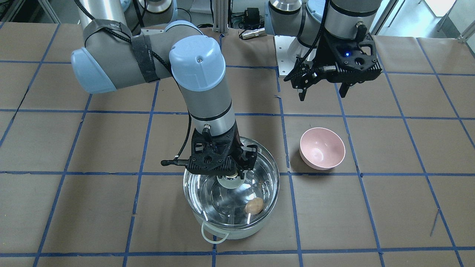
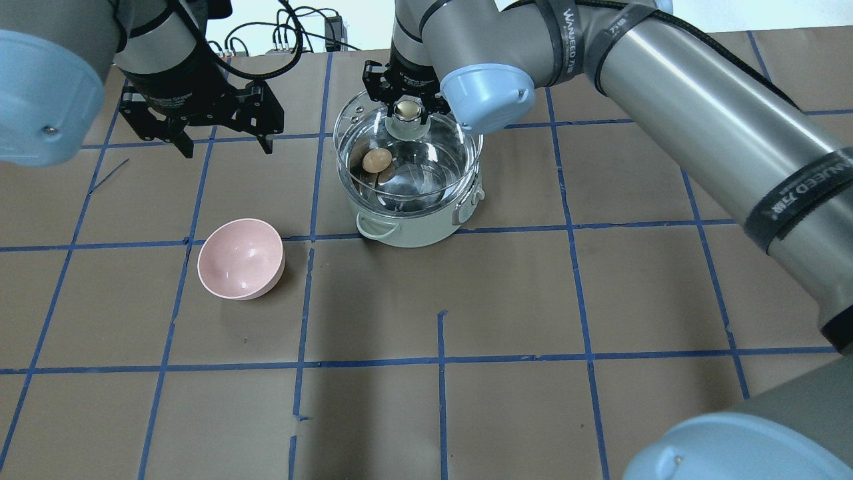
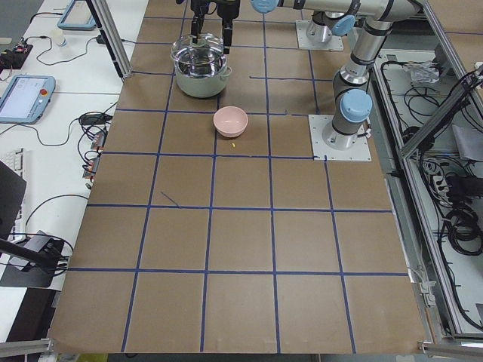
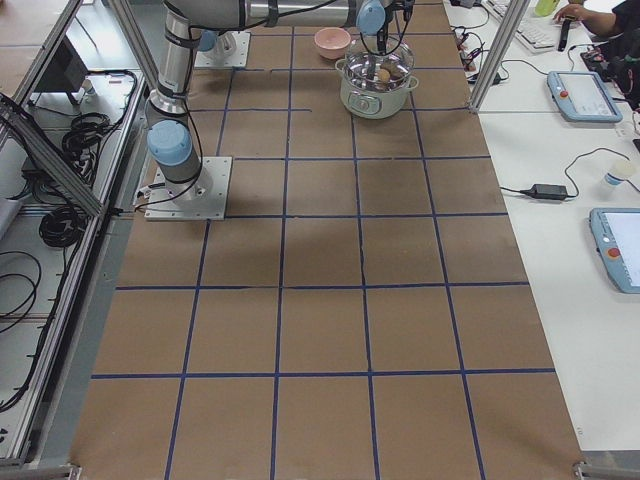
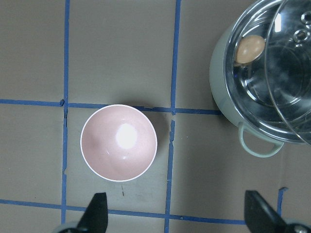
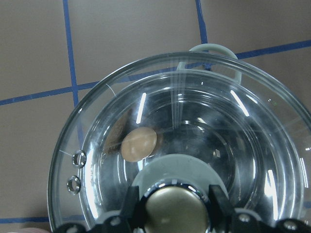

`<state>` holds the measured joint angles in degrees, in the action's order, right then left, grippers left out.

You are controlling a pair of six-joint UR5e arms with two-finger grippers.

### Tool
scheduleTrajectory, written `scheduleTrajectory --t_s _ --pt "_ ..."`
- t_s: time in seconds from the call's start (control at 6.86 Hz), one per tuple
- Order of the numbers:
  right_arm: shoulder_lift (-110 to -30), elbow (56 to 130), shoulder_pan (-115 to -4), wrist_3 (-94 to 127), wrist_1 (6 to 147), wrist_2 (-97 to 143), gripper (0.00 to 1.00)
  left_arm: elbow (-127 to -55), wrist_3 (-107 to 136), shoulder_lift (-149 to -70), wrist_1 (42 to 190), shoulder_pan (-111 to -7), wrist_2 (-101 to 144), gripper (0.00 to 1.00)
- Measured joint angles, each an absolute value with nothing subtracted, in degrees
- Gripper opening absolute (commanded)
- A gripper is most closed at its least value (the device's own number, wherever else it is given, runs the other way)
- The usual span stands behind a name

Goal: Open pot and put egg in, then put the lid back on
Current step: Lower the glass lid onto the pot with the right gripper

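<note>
The cream-white pot (image 2: 413, 230) stands on the table, also in the front view (image 1: 237, 231). The tan egg (image 2: 376, 159) lies inside it on the steel bottom, seen through the glass (image 1: 254, 205) (image 6: 139, 143). My right gripper (image 2: 408, 113) is shut on the brassy knob (image 6: 171, 208) of the glass lid (image 2: 353, 123). It holds the lid level over the pot, shifted slightly off the rim. I cannot tell if lid and rim touch. My left gripper (image 2: 225, 147) is open and empty, hanging above the table to the pot's left.
A pink bowl (image 2: 241, 259), empty, sits on the table left of the pot and nearer the robot, below my left gripper in its wrist view (image 5: 118, 142). Blue tape lines grid the brown table.
</note>
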<state>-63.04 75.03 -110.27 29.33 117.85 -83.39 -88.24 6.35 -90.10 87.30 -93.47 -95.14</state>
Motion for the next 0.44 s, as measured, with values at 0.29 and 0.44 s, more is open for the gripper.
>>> scheduleTrajectory --t_s 0.29,0.44 --pt "-62.72 75.5 -111.42 29.76 118.37 -83.43 0.27 -88.36 4.07 -89.87 88.03 -92.25 -95.11 1.0" --pt "-62.71 75.94 -111.77 29.73 118.64 -83.46 0.32 -88.33 2.66 -89.73 88.98 -90.84 -94.83 1.0"
